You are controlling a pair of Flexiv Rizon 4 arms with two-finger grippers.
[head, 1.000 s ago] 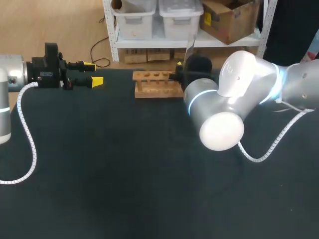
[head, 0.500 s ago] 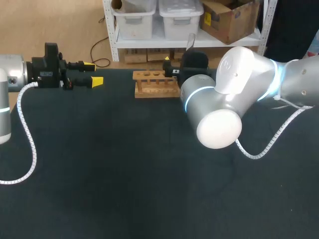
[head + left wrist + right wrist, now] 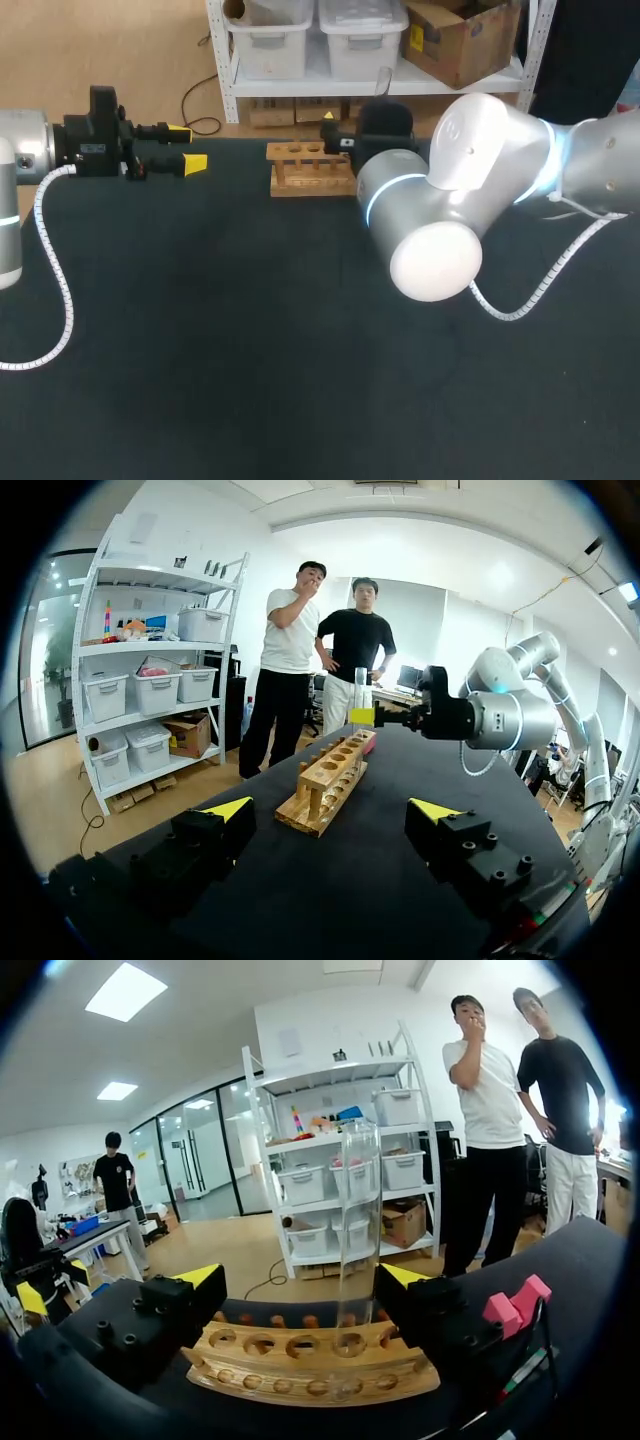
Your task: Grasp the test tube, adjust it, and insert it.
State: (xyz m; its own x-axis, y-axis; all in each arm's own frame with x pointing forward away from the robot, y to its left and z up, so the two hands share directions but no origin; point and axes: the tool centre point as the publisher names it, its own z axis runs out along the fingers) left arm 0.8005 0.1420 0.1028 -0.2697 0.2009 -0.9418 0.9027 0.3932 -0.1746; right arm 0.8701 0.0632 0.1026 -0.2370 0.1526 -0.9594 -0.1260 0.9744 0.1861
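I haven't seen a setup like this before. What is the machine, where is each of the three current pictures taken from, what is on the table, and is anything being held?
The machine is a robot with a left arm and a right arm at a dark table. Each arm ends in a yellow-tipped gripper. The head view looks down from above and behind the robot. The two round pictures come from cameras on the wrists, each looking out along its own gripper.

On the table stands a wooden rack with a row of holes. The left gripper is open, holds nothing and sits off to the side of the rack. The right gripper is at the rack, where a clear test tube stands upright with its lower end down at the holes. The pictures do not settle whether that gripper is clamped on the tube.
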